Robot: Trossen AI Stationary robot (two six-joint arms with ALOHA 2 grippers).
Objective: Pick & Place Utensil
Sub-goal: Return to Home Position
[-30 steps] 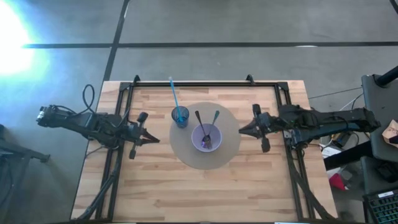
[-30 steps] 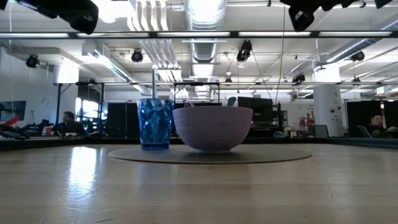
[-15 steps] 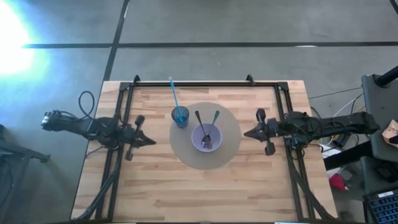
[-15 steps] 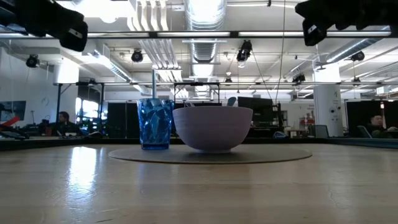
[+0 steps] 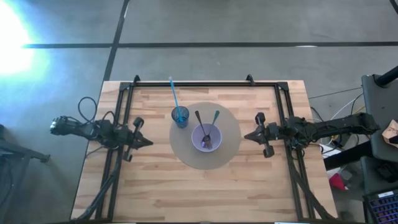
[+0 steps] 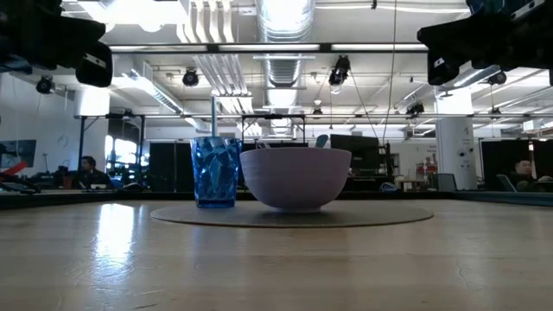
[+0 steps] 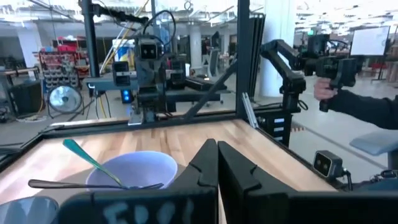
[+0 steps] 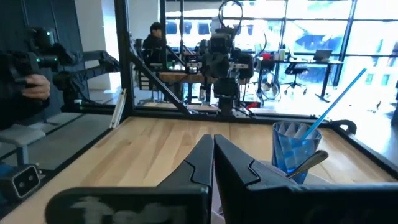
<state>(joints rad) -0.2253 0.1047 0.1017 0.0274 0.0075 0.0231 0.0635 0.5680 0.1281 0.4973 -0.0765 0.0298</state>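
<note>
A lilac bowl (image 5: 206, 139) stands on a round grey mat (image 5: 229, 149) at mid-table. Two utensils lean in it with handles up over the far rim, one dark (image 5: 198, 118) and one teal-handled (image 5: 215, 117). A blue cup (image 5: 180, 116) with a blue straw (image 5: 173, 93) stands on the mat beside the bowl. My left gripper (image 5: 148, 142) is shut and hovers left of the mat, pointing at the bowl (image 7: 134, 169). My right gripper (image 5: 245, 135) is shut and hovers at the mat's right edge, facing the bowl.
Black frame rails (image 5: 121, 112) run along the table's left, right and far sides. Bare wood (image 5: 199, 193) lies on the near side of the mat. A person's hand holding a handle shows beyond the table (image 7: 326, 87) (image 8: 34, 81).
Both arms have drawn back from the bowl and come down a little: the left gripper toward the table's left edge, the right gripper toward the right edge. The bowl, utensils and cup have stayed still.
</note>
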